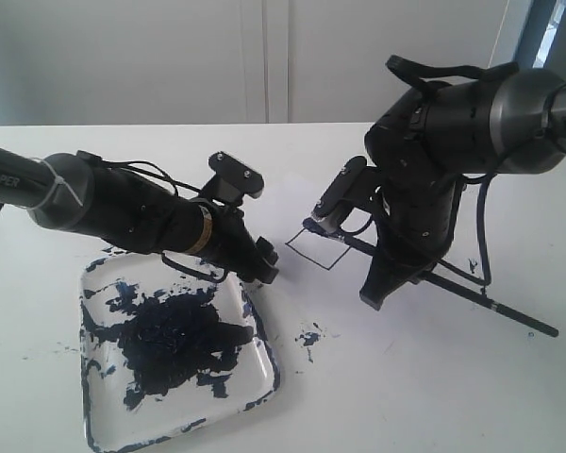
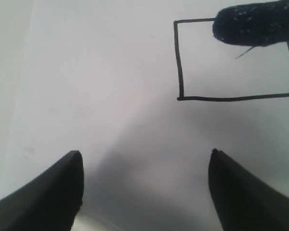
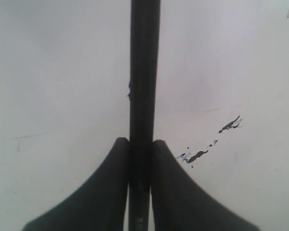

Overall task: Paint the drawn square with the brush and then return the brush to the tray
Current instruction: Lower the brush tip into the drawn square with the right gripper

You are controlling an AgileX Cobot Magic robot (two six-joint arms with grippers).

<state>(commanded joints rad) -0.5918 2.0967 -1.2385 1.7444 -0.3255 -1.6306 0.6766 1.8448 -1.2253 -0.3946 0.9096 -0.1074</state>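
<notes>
Long black-handled paintbrush (image 3: 144,72) is sitting clamped in the right gripper (image 3: 141,142), tip over the black-outlined square (image 2: 231,72) — left gripper (image 2: 145,152) is hanging open, empty.

The brush (image 3: 144,72), long with a thin black handle, is clamped in the right claw (image 3: 140,144) and slants downward. Its paint-dark tip sits at one edge of the drawn square (image 1: 318,249), a thin black outline still blank inside. The tray (image 1: 108,420), blotched blue-black in the middle, lies well apart on the desk (image 1: 406,396).
</notes>
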